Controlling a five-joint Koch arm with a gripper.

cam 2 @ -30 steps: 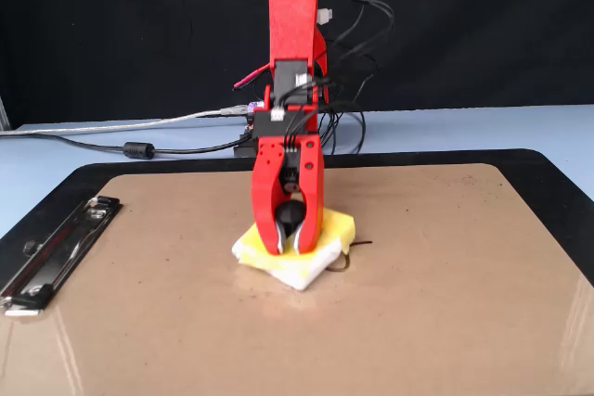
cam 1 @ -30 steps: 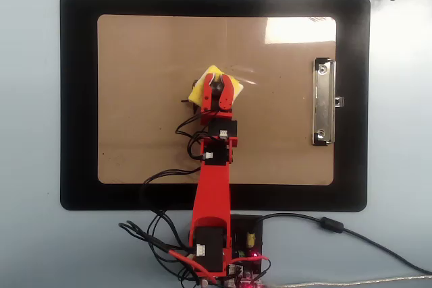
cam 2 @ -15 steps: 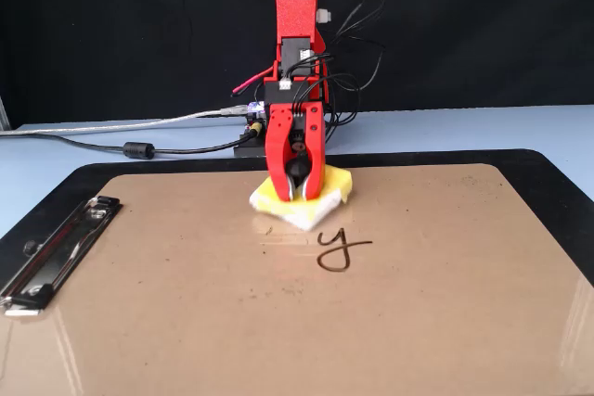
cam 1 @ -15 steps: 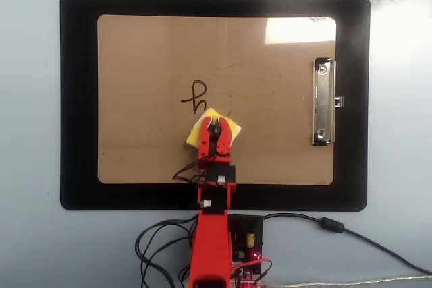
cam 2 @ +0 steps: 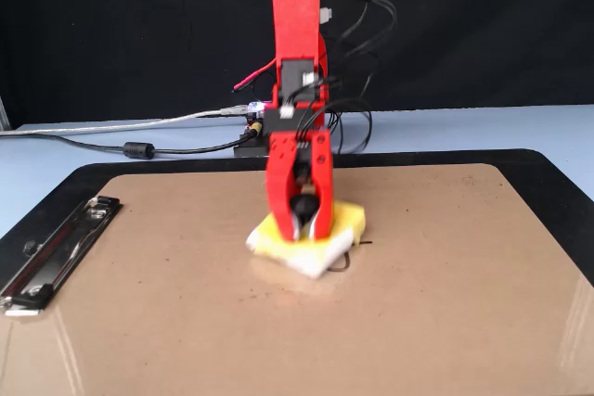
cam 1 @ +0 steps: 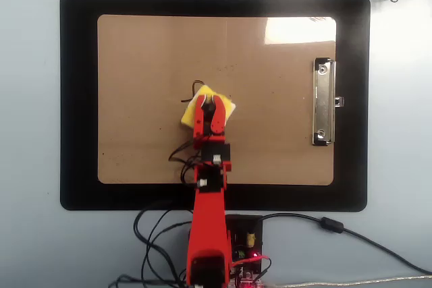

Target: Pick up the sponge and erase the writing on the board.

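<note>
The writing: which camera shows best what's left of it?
The overhead view: a dark stroke of the writing pokes out beside the sponge on the board. The fixed view shows only a small loop at the sponge's edge.

No legible text; writing (cam 1: 196, 86) mostly hidden.

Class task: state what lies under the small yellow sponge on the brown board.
Thin dark marker strokes stick out from beneath the square yellow sponge on the tan glossy clipboard. The remaining writing is covered, so it cannot be read.
</note>
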